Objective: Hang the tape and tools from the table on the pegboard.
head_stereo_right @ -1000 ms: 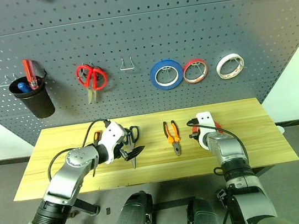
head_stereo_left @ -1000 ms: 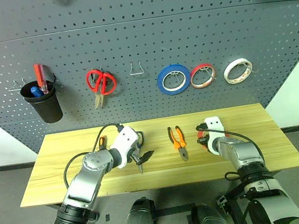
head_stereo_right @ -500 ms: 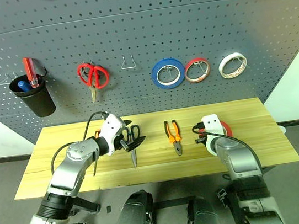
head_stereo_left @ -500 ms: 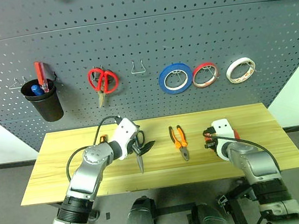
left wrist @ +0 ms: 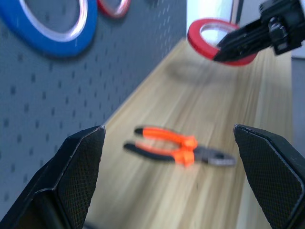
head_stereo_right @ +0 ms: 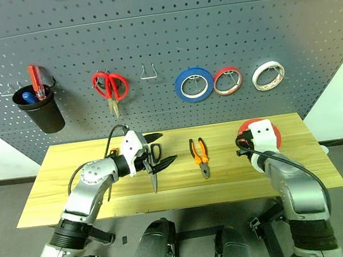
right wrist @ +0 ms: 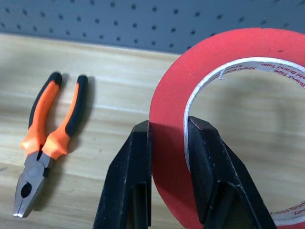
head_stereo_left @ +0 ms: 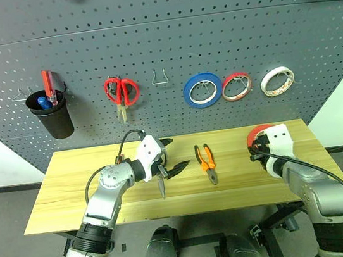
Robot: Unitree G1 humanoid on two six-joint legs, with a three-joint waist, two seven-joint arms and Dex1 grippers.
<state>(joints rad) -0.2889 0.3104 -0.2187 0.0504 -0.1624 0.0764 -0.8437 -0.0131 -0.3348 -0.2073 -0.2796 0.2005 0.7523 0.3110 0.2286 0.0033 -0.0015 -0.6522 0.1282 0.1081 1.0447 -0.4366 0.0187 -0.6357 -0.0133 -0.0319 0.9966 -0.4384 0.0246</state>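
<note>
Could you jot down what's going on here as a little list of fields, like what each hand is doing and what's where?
right gripper: shut on the red tape, lifted above the table
left gripper: open, holding nothing, above the dark scissors
pliers: flat on the table, mid-way between the grippers
pegboard: already carries red scissors, a blue roll, two smaller rolls, a black cup
empty hook: beside the red scissors

Pliers [head_stereo_left: 206,163] are lying mid-bench [head_stereo_left: 66,194], scissors [head_stereo_left: 160,180] just to their left. The tape [right wrist: 224,143] is sitting above the bench's right end, before the pegboard [head_stereo_left: 160,47].
</note>
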